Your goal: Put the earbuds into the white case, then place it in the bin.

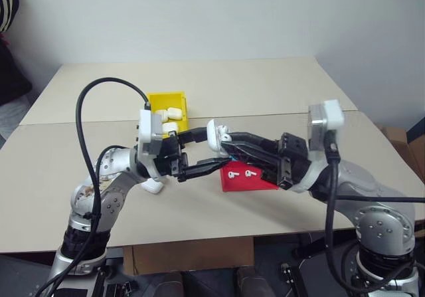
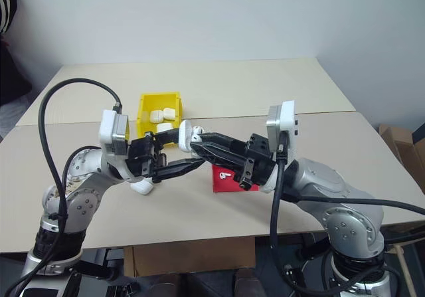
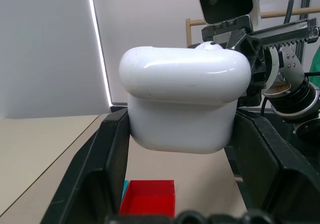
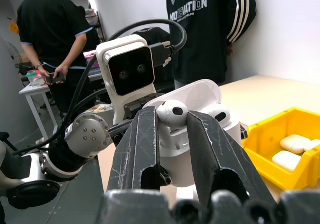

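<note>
While the left gripper (image 1: 199,154) clamps the glossy, slippery white case (image 3: 185,103) by its sides, the right gripper (image 4: 172,121) pinches a light earbud (image 4: 173,112) over its socket.

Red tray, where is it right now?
The red tray lies on the table below the two grippers, toward the robot's right of the yellow bin, with two earbuds in it.

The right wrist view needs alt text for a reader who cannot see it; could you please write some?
The right gripper pinches an earbud over the open white case, which already holds another earbud. Beside it sits the yellow bin with closed cases; two people stand behind.
</note>
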Robot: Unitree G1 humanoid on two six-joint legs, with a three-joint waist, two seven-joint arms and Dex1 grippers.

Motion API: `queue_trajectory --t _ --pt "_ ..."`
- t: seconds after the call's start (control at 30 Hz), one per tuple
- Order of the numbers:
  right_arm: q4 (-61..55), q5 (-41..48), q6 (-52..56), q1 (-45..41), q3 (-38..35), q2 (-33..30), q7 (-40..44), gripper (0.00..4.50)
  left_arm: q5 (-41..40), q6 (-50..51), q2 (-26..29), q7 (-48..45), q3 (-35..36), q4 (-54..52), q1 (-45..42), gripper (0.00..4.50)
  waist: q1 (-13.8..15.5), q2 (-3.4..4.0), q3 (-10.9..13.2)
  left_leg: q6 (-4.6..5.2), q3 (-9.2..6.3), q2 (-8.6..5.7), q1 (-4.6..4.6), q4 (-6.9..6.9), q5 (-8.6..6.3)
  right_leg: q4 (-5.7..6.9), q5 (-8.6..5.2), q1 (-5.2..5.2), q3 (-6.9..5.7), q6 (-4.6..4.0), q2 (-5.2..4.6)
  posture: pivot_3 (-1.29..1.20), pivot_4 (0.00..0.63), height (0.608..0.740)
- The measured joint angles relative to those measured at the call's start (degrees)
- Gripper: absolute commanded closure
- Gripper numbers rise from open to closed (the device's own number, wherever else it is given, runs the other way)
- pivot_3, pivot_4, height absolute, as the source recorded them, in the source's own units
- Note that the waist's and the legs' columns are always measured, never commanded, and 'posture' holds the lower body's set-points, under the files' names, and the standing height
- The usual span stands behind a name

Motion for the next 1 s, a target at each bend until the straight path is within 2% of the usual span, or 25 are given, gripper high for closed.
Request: queue_trajectory --t 0.1,0.6,0.7,0.8,0.87,0.9,1.0 --pt "0.0 0.0 -0.4 0.3 0.0 -0.3 0.3 2.93 0.1 0.0 -0.3 0.0 0.0 0.0 0.1 1.73 0.0 0.0 0.0 0.0 0.0 0.0 0.0 0.0 0.0 -0.01 0.0 0.0 0.0 0.0 0.0 0.0 0.15 0.74" --pt "0.0 -2.8 -3.9 1.3 -1.0 -3.2 4.5 2.93 0.4 -0.2 -0.4 0.2 0.1 0.1 0.4 1.73 0.1 0.0 0.0 0.0 0.0 0.0 -0.01 0.0 0.0 -0.04 -0.01 0.0 0.0 0.03 0.0 0.0 0.15 0.74" --pt "1.7 -3.8 -5.1 0.7 -4.0 -6.4 7.2 2.93 0.5 -0.3 -0.4 -0.2 0.1 0.7 0.4 1.73 0.2 -0.01 0.0 0.0 0.0 0.0 0.0 0.01 0.0 -0.06 -0.01 0.03 0.0 0.03 0.0 0.0 0.15 0.74" --pt "5.4 -5.3 -5.1 -3.1 -4.0 -12.1 13.0 2.93 1.2 -0.4 -0.3 -0.9 0.1 2.4 0.4 1.73 0.0 -0.01 0.0 0.0 0.02 -0.01 0.01 0.02 0.0 -0.05 -0.01 0.01 0.01 0.03 0.0 0.0 0.15 0.74" --pt "8.9 -6.9 -4.6 -9.6 -2.4 -16.0 17.7 3.29 2.1 -0.5 -0.3 -1.7 -0.3 3.9 -0.1 1.73 -0.2 0.01 0.0 0.01 0.04 -0.01 0.02 0.04 0.01 -0.02 0.0 -0.01 0.04 0.02 0.02 0.0 0.15 0.74" --pt "11.9 -8.2 -3.9 -15.6 0.1 -18.6 21.2 3.48 2.5 -0.6 -0.4 -2.1 -0.6 5.2 -0.9 1.73 -0.3 0.04 0.0 0.02 0.06 -0.01 0.06 0.04 0.01 -0.02 0.01 -0.03 0.06 0.0 0.03 0.0 0.15 0.74" --pt "18.4 -11.7 -1.7 -27.5 5.5 -20.5 27.4 4.46 3.7 -1.7 -0.9 -3.2 -1.5 7.7 -2.8 1.73 -0.1 -0.01 0.0 0.04 -0.02 0.04 0.07 -0.02 0.02 -0.06 0.0 -0.01 0.02 -0.01 0.1 0.0 0.15 0.74"
